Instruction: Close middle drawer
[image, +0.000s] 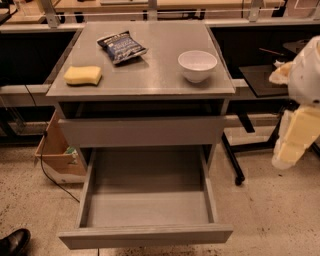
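**Clerk:** Position of the middle drawer (147, 200)?

**Inspector:** It was pulled far out of the grey cabinet (150, 80) toward the camera. Its whole grey interior was exposed and nothing could be seen inside. Its flat front sat nearest the viewer, low in the camera view. The drawer above (142, 131) sat nearly flush under the cabinet top.

**Clerk:** And the gripper (284, 155)?

**Inspector:** It hung at the right edge of the view, at the end of the cream-coloured arm, beside the cabinet and well apart from the drawer front. It touched nothing. It was open.

**Clerk:** Progress, then?

**Inspector:** In my judgement, none on the drawer itself, which stood at what looked like full extension. The approach, the contact with the front panel and the entire push inward were all left to do.

**Clerk:** Anything that might interfere?

**Inspector:** Nothing lay in the drawer's path. A yellow sponge (83, 75), a blue snack bag (121, 47) and a white bowl (197, 65) rested on the cabinet top, clear of the work. A cardboard box (57, 150) stood on the floor to the cabinet's left side, and a dark shoe (14, 242) showed at the lower corner.
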